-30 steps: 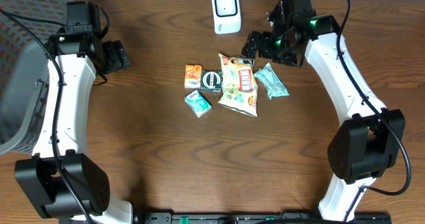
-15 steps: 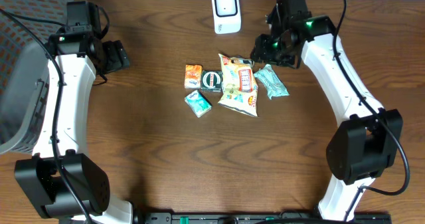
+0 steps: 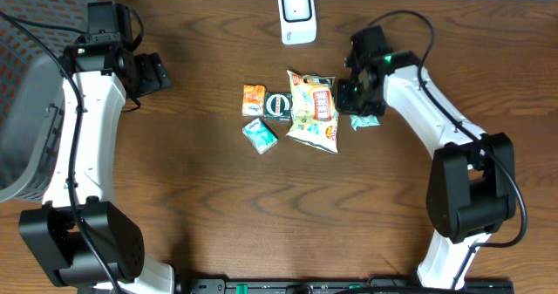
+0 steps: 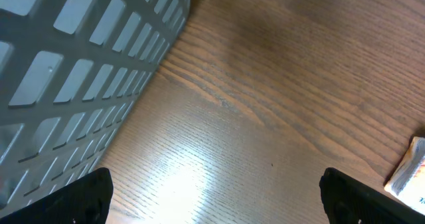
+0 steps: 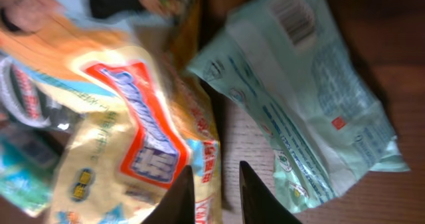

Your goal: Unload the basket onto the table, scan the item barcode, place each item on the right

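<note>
A yellow snack bag [image 3: 314,111] lies mid-table among small packets, with a white barcode scanner [image 3: 296,15] standing at the far edge. My right gripper [image 3: 350,93] is down at the bag's right edge. In the right wrist view its jaws [image 5: 218,197] stand narrow, with the yellow bag's [image 5: 133,131] edge between them. A mint-green packet [image 5: 312,104] lies just to the right, with its barcode [image 5: 292,14] facing up. My left gripper [image 3: 157,71] hovers far left, open [image 4: 216,197] over bare wood.
An orange packet [image 3: 253,99], a dark round-labelled pack [image 3: 277,106] and a teal packet [image 3: 260,135] lie left of the bag. A grey slatted basket [image 3: 26,111] stands at the left table edge, close beside the left gripper [image 4: 80,64].
The right arm has come down from near the scanner to the yellow bag's right edge, and its jaws have closed from wide to narrow. The left arm has stayed still.
</note>
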Tool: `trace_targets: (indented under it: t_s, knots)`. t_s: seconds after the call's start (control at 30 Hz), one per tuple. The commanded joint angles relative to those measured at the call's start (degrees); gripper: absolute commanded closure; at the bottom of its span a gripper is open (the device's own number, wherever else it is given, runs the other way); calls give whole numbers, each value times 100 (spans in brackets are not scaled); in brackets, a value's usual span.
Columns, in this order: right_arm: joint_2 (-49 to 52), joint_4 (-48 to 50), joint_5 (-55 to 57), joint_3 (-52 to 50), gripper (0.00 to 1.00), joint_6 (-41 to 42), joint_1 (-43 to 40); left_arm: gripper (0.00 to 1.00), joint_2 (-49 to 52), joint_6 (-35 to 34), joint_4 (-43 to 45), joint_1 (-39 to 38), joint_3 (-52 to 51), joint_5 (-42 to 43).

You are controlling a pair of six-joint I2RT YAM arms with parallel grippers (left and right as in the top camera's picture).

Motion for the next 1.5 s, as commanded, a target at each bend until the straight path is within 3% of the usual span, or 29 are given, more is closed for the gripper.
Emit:
trace_targets:
  t_s: [0.0, 0.77, 1.03, 1.27, 1.47]
  knots:
    - [-59, 225, 48, -321, 88, 236, 57, 2, 61, 50, -13, 13, -28, 13]
    - [-11, 1609, -315, -595, 91, 348, 1060, 2, 61, 50, -13, 13, -28, 13]
    - [-22, 1694, -304, -466, 93, 446, 1241, 2, 61, 50, -13, 13, -28, 13]
    - [-142, 1423, -258, -111, 91, 422, 907, 2, 61, 50, -13, 13, -28, 13]
    - [-223, 1445, -138, 24, 78, 426, 476, 2, 61, 50, -13, 13, -28, 13]
